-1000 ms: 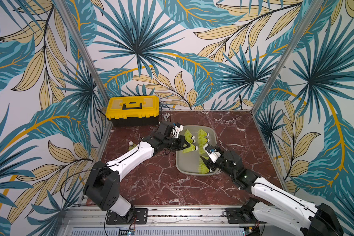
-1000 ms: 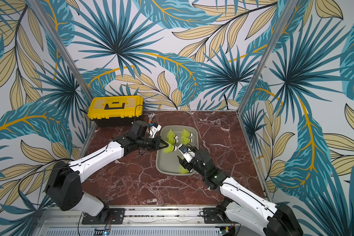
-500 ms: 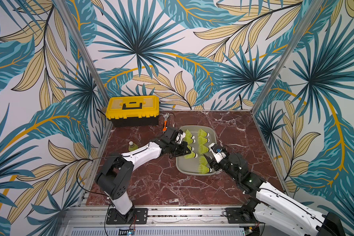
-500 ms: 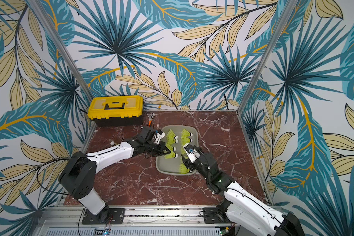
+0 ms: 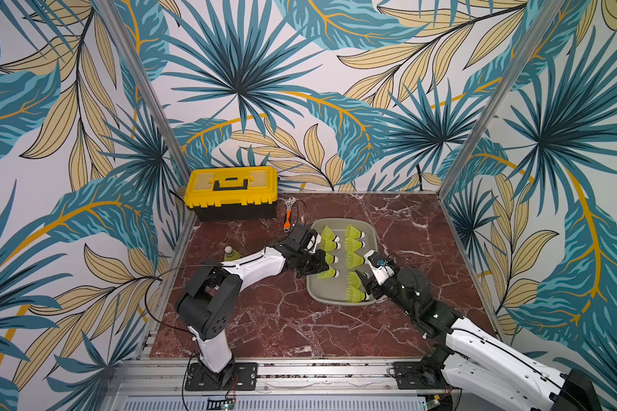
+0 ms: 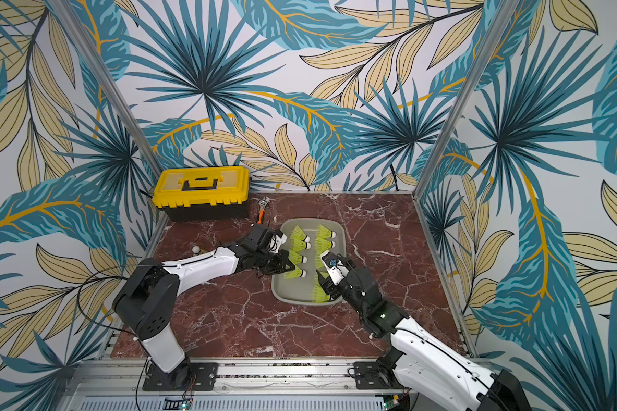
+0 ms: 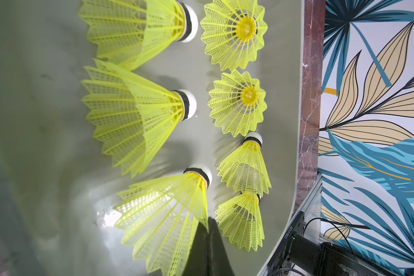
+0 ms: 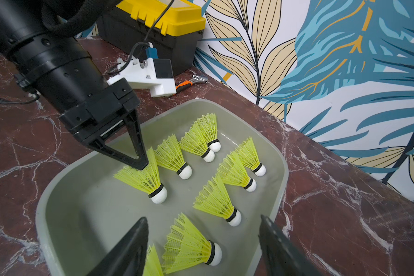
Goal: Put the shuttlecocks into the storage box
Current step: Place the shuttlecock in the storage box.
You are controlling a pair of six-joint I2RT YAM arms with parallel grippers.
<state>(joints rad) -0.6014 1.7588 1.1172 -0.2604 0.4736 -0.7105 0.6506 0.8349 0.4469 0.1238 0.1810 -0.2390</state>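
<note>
Shut tight at the left gripper (image 8: pixel 142 165), with tips on the skirt of a shuttlecock (image 8: pixel 148 181) inside the box (image 8: pixel 41 215). Spread wide at the right gripper (image 8: pixel 203 217), with nothing between its jaws. Rows of shuttlecocks (image 8: pixel 232 172) between and past both grippers. And well behind the left gripper, out on the table (image 5: pixel 264 320), one stray (image 5: pixel 231 254)!
</note>
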